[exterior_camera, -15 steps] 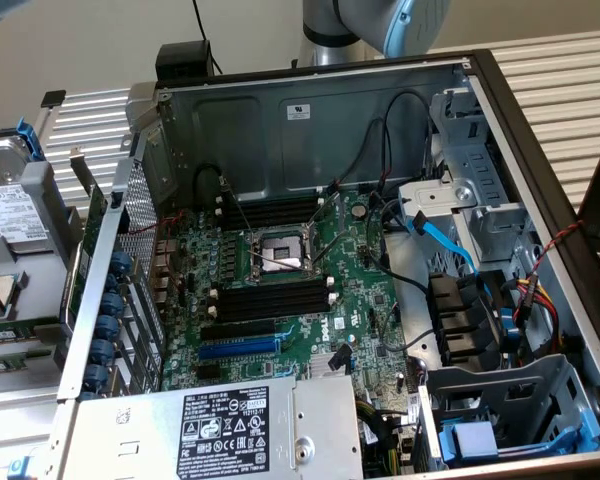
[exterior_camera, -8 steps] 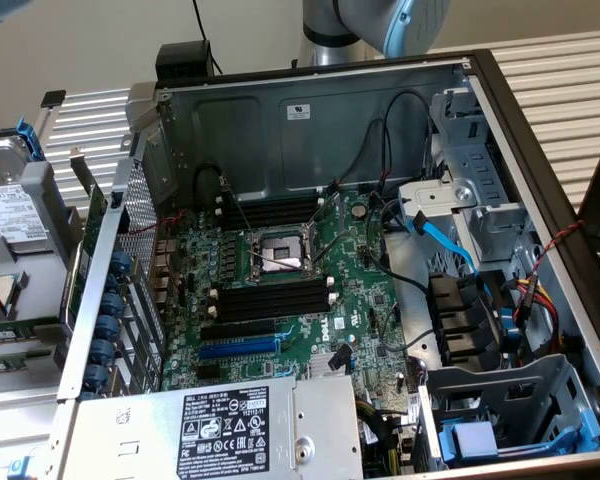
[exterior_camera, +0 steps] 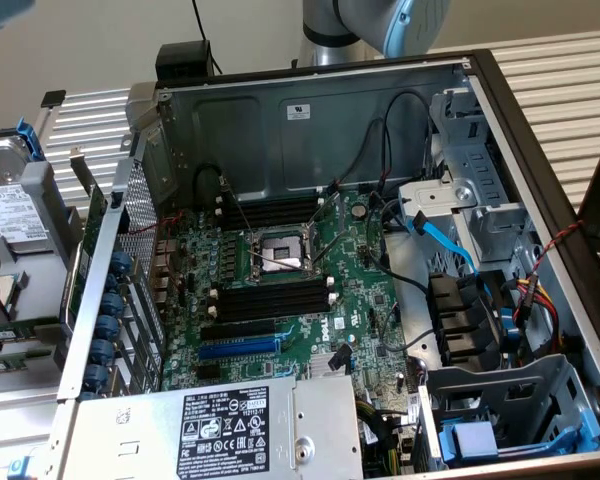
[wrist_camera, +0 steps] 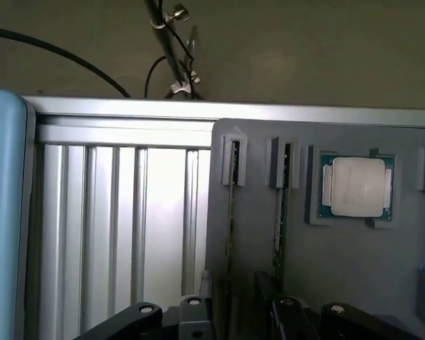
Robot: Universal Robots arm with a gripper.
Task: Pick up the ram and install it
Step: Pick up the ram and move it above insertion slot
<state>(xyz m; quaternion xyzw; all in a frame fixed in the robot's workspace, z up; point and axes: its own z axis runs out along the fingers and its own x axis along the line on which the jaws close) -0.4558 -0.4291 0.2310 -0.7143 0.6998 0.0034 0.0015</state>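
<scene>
The end effector (wrist_camera: 235,320) open, holding nothing. The ram (wrist_camera: 231,212) stands on edge in a grey tray (wrist_camera: 354,283), directly ahead, in line with the gap between the jaws. Judged light, stiff, brittle; pinch both flat faces mid-length, clear of contacts.

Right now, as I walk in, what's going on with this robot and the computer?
The robot's open pincer hangs over a grey plastic holder, lined up with a thin green memory stick standing on edge in it. Nothing is gripped. In the open metal computer case, the long black memory slots on the green motherboard are empty.
</scene>
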